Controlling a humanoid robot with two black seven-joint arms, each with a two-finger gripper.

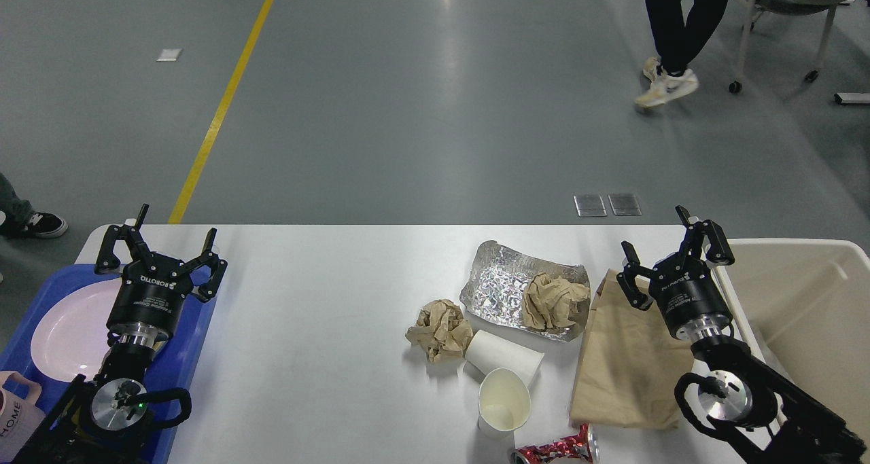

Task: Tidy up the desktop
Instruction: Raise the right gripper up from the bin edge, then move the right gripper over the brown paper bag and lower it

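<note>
The white desktop (326, 301) holds litter on its right half: a crumpled foil sheet (499, 287) with a brown paper wad (554, 302) on it, a second paper wad (440, 329), a white paper cup on its side (504, 357), a squashed upright cup (503, 401), a flat brown paper bag (629, 365) and a red crushed can (557, 447) at the front edge. My right gripper (669, 246) is open and empty above the bag's far end. My left gripper (160, 243) is open and empty at the desktop's left edge.
A blue tray (190, 355) at the left holds a pink plate (68, 331) and a pink mug (17, 413). A cream bin (802, 301) stands at the right. A person walks on the floor beyond, near a chair (788, 2).
</note>
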